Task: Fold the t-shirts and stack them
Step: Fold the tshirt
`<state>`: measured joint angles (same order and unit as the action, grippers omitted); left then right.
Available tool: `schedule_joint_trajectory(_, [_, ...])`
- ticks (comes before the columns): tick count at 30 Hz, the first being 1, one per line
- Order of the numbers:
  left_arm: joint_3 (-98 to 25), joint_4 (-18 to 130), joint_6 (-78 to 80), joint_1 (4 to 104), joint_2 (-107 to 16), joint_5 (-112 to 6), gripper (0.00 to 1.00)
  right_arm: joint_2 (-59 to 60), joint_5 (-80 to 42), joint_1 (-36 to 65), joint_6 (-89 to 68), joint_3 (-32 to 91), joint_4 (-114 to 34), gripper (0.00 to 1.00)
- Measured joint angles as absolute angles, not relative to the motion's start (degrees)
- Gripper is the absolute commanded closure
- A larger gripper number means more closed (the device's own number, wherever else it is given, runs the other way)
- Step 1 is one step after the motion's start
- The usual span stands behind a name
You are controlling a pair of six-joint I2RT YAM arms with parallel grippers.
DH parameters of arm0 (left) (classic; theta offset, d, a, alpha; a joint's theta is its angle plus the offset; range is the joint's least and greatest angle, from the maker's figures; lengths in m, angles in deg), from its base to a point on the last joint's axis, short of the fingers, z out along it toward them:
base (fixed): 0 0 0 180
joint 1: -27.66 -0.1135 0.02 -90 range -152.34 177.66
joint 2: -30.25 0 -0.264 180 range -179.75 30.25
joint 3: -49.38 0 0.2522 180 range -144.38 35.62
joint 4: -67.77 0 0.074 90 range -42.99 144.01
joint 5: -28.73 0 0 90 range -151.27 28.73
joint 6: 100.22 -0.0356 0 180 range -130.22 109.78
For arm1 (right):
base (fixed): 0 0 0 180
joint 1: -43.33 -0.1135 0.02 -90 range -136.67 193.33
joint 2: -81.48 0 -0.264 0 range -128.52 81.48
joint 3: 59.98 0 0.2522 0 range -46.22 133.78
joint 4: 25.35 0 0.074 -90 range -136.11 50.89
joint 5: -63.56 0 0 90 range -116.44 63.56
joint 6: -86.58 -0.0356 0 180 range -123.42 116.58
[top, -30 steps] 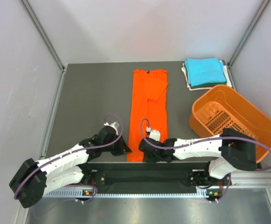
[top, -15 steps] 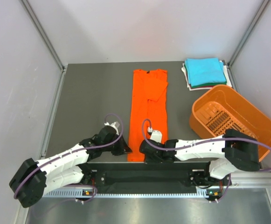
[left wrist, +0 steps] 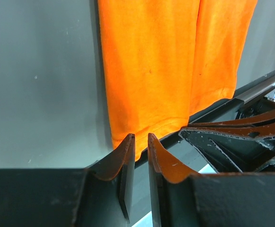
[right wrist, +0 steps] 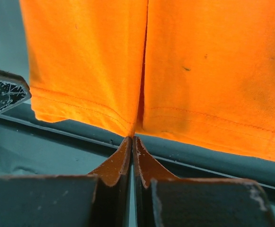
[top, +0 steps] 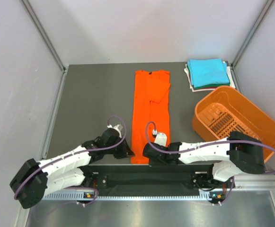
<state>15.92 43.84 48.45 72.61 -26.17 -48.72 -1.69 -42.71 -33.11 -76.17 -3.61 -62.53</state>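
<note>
Left gripper (left wrist: 139, 138), fingers a narrow slit apart, sits at the left corner of the hem of the orange t-shirt (top: 150, 113). Orange cloth shows in the slit, but it is not pinched. Right gripper (right wrist: 132, 138), fingers pressed together, meets the same hem where the two lengthwise folds of the shirt join. Whether cloth is caught between its tips cannot be told.

Surface and room: one dark grey matt table (top: 94, 109), closed in by pale plain walls (top: 142, 28) on the left, far and right sides. Metal posts (top: 42, 35) rise from the two far corners, and a black rail (top: 146, 179) runs along the near edge.

Count:
- Two white arms (top: 64, 163), and two grippers, both at the near edge and close to each other.
- One orange t-shirt, lying flat as a long narrow strip down the middle of the table, collar toward the far edge, hem at the near edge.
- One stack of folded t-shirts in the far right corner, with one turquoise t-shirt (top: 207, 72) on top. White and dark cloth edges show beneath it, too thin to count.
- One orange slotted basket (top: 199, 124), standing along the right edge, just nearer than the stack.
</note>
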Motion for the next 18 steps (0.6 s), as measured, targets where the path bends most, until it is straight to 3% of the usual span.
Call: schedule_joint_trajectory(18, [16.18,43.86,49.70,75.98,-28.40,-51.01,0.76,-1.69,-43.19,-33.94,-77.24,-4.86,-62.48,1.00])
